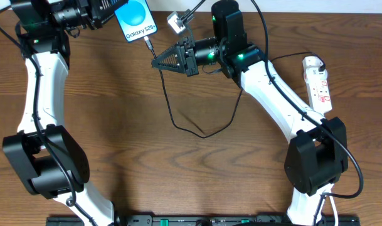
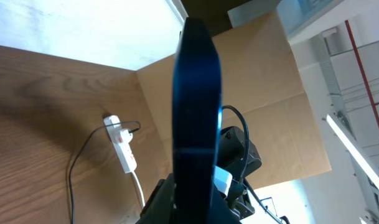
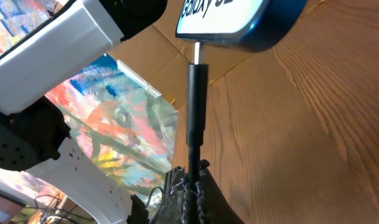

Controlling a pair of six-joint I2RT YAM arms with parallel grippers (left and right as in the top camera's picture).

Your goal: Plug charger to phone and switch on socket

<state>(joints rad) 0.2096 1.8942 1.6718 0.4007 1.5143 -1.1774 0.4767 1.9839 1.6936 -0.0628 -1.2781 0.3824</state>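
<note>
A: Charger [image 1: 149,44]: light. The cable is limp and only the moulded connector [image 3: 196,102] is stiff. Best hold is on the cable just behind that connector; further back it would likely buckle under the push.

B: Position?

A: Connector tip is at the bottom port of the phone [image 1: 135,20]. Bare metal shows, so judged not fully seated. Right gripper [image 3: 192,186] is clamped on the cable directly behind it. Left gripper [image 2: 188,202] is clamped on the phone, held in the air; probably smooth and slippery. Socket [image 1: 317,78] is well apart, far right.

Left black two-finger gripper [image 1: 112,14] is clamped on the edge of the light blue rectangular smartphone [image 1: 135,21]. Right black gripper [image 1: 157,63], just below that smartphone, pinches the thin black charger connector [image 3: 196,99].
</note>
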